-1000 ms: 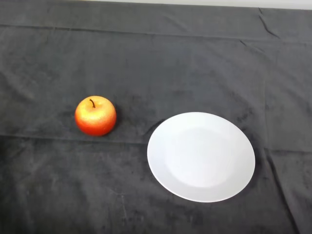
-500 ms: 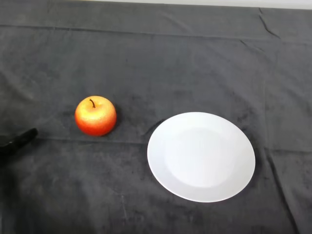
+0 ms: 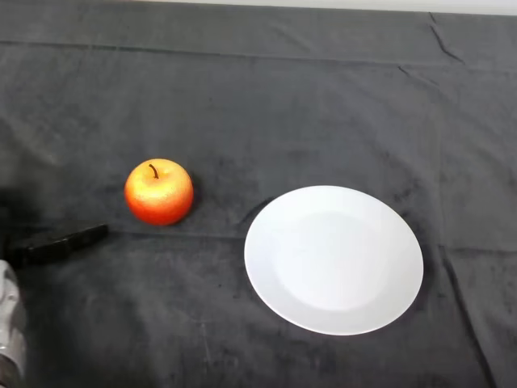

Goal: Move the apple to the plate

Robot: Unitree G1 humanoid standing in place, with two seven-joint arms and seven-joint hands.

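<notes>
At the left edge of the frame, your left hand [image 3: 56, 243] enters low, a dark finger stretched out straight toward the right and holding nothing; the silver-grey forearm [image 3: 8, 323] shows in the lower left corner. Just right of that fingertip, and not touching it, the apple [image 3: 158, 191] sits upright on the dark cloth [image 3: 266, 97], stem up, at left of centre. Right of centre lies the white plate [image 3: 334, 259], bare, well apart from the apple. The step in hand appears to be the reach: nothing is grasped yet and the apple is not on the plate. Your next move likely calls for bringing the hand round the apple and closing on it, without nudging it into a roll. The cloth is creased, notably at upper right; a pale strip [image 3: 323, 4] runs along the top edge.
</notes>
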